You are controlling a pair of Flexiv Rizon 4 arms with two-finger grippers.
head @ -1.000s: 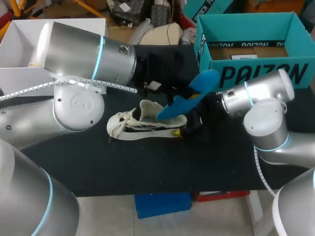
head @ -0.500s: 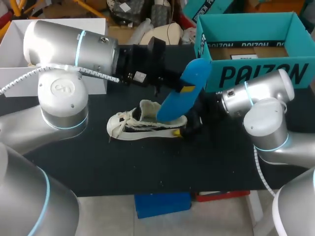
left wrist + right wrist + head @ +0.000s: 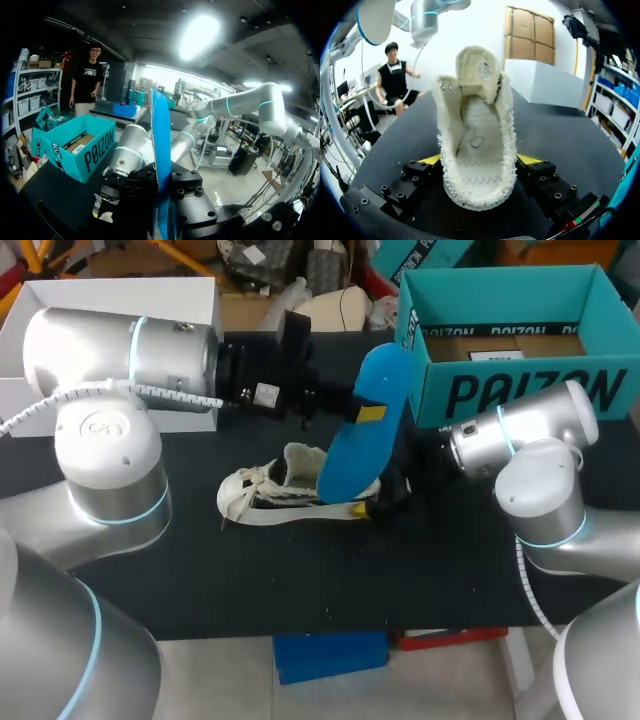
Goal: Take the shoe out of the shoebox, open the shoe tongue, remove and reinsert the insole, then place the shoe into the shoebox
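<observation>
A white shoe (image 3: pixel 285 490) stands on its sole on the black table, toe to the left. Its heel sits between the yellow-tipped fingers of my right gripper (image 3: pixel 380 498), which press it from both sides. In the right wrist view the shoe (image 3: pixel 475 135) opens toward me, tongue folded back and no insole inside, with my right gripper (image 3: pixel 477 161) around its heel. My left gripper (image 3: pixel 335 405) is shut on the blue insole (image 3: pixel 358 425), which stands almost upright above the shoe. In the left wrist view the insole (image 3: pixel 161 145) shows edge-on between my left gripper (image 3: pixel 162 202). The teal shoebox (image 3: pixel 510 385) stands open at the back right.
A white box (image 3: pixel 110 295) stands at the back left, behind my left arm. The teal shoebox (image 3: pixel 80 147) also shows beside my right arm (image 3: pixel 132 150) in the left wrist view. Bare black table (image 3: pixel 300 580) lies in front of the shoe.
My left arm has drawn back to the left and turned the insole from a slant to nearly upright, lifting it. The right gripper and the shoe have stayed put.
</observation>
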